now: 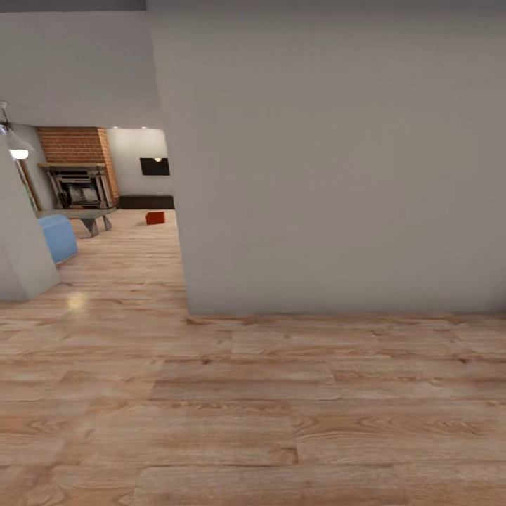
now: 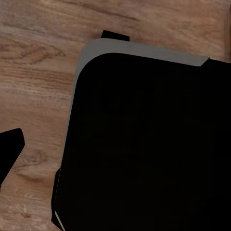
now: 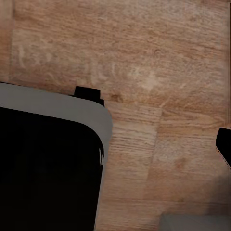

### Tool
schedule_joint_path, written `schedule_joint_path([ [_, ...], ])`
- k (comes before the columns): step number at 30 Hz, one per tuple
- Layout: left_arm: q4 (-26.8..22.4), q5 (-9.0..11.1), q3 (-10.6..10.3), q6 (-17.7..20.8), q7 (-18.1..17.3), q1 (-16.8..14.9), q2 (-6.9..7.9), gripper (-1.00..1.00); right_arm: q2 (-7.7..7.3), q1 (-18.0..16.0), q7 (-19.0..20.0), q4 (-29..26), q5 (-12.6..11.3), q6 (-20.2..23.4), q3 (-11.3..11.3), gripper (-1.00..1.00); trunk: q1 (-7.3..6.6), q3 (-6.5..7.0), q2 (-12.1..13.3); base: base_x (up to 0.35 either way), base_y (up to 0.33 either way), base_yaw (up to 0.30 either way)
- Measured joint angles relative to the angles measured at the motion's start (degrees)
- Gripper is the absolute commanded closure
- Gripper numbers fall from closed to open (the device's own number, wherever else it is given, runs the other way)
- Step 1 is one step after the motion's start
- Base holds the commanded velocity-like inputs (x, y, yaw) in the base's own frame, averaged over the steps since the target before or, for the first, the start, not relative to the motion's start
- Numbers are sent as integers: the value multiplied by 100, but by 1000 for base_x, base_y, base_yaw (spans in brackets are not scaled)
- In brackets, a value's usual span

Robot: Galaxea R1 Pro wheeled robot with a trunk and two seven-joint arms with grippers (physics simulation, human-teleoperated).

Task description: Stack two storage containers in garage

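Orange-red storage container is seen far off at approx. 11 o'clock, on the living room's wood plank floor, near the brick fireplace and black wall TV. A grey wall is close at 12–2 o'clock. Finger spread of both grippers can't be told.
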Motion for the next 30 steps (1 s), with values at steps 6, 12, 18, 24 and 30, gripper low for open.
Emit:
schedule_joint_path([
  [6,-9,-3,-1,0,0,0,0,-100,18,2,-2,0,-32,23,-13,-100,0,0,0,324,0,0],
  [12,-10,-5,-1,0,0,0,0,-100,5,0,40,0,-47,0,-31,-100,0,0,0,324,0,36],
  [18,-4,-4,-1,0,0,0,0,-100,-24,0,52,0,-53,-16,-43,-100,0,0,0,324,0,218],
  [24,6,-1,0,0,2,0,0,-100,-27,0,51,0,-56,-23,-47,-100,0,0,0,324,0,267],
  [30,0,0,-1,0,1,0,0,-100,-25,0,51,0,-51,-24,-47,-100,0,0,0,324,0,274],
])
